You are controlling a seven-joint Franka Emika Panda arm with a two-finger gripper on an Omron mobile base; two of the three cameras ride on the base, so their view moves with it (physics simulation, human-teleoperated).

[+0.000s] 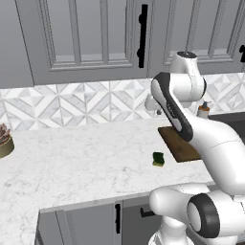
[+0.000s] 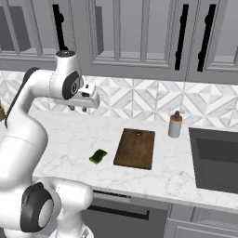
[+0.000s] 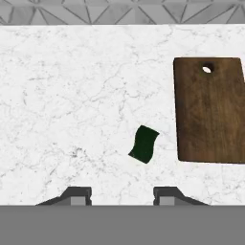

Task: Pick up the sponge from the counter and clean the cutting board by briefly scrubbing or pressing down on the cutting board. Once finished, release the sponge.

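Currently: fingers (image 3: 121, 194) open, empty | sponge (image 3: 143, 144) frame centre, beside cutting board (image 3: 210, 110) | descend centred, match sponge's tilt.

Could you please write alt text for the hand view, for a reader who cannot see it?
Looking down on a white marble counter, a small dark green sponge lies just left of a dark brown cutting board, not touching it. The end effector is open and empty, its two dark fingertips at the bottom edge. Patterned tile runs along the top.
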